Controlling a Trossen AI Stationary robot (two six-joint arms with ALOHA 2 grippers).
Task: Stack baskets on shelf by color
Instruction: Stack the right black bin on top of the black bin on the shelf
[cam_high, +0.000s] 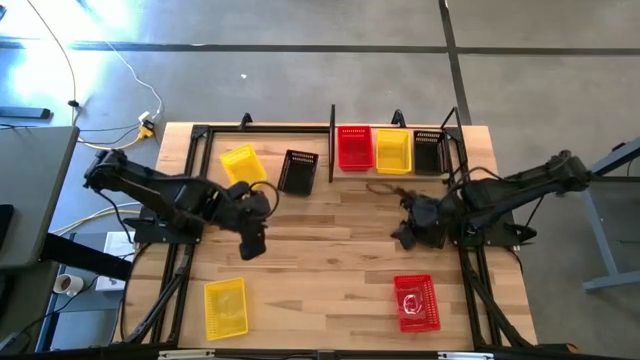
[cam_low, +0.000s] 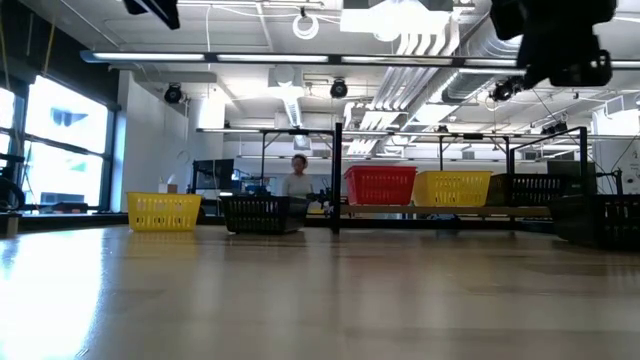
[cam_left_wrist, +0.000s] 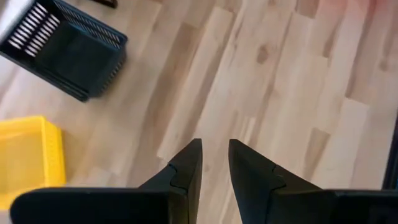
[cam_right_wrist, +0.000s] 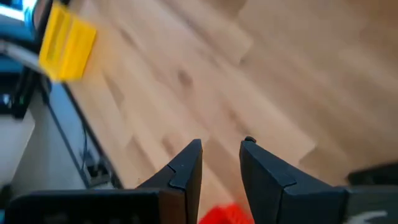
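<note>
Hovering over bare wood, my left gripper (cam_high: 252, 243) sits left of the table's middle, its fingers (cam_left_wrist: 186, 171) a narrow gap apart with nothing between them. My right gripper (cam_high: 408, 235) hangs right of middle, its fingers (cam_right_wrist: 185, 168) likewise slightly parted and holding nothing.

Counting baskets across the views, I can see eight, one of them black and mostly hidden under my right arm. Nearest the left gripper are the loose black basket (cam_high: 298, 171) and the tilted yellow basket (cam_high: 243, 165), both toward the far edge, close to each other but apart. Below it, near the front-left corner, lies another yellow basket (cam_high: 225, 307). Near the right gripper, toward the front edge, sits one red basket (cam_high: 416, 302).

On the shelf (cam_high: 395, 172) at the far right of the table stand three in a row: a red basket on the shelf (cam_high: 354, 147), a yellow basket on the shelf (cam_high: 392, 151) and a black basket on the shelf (cam_high: 428, 152), side by side and touching or nearly so. I cannot tell from above whether any of these is more than one stacked.

For room, the table (cam_high: 340, 255) is open plank between the two grippers and across the whole centre. The shelf's black end post (cam_high: 332, 143) stands between the loose black basket and the shelf row. In the low view a person (cam_low: 298, 178) shows far behind the table.
</note>
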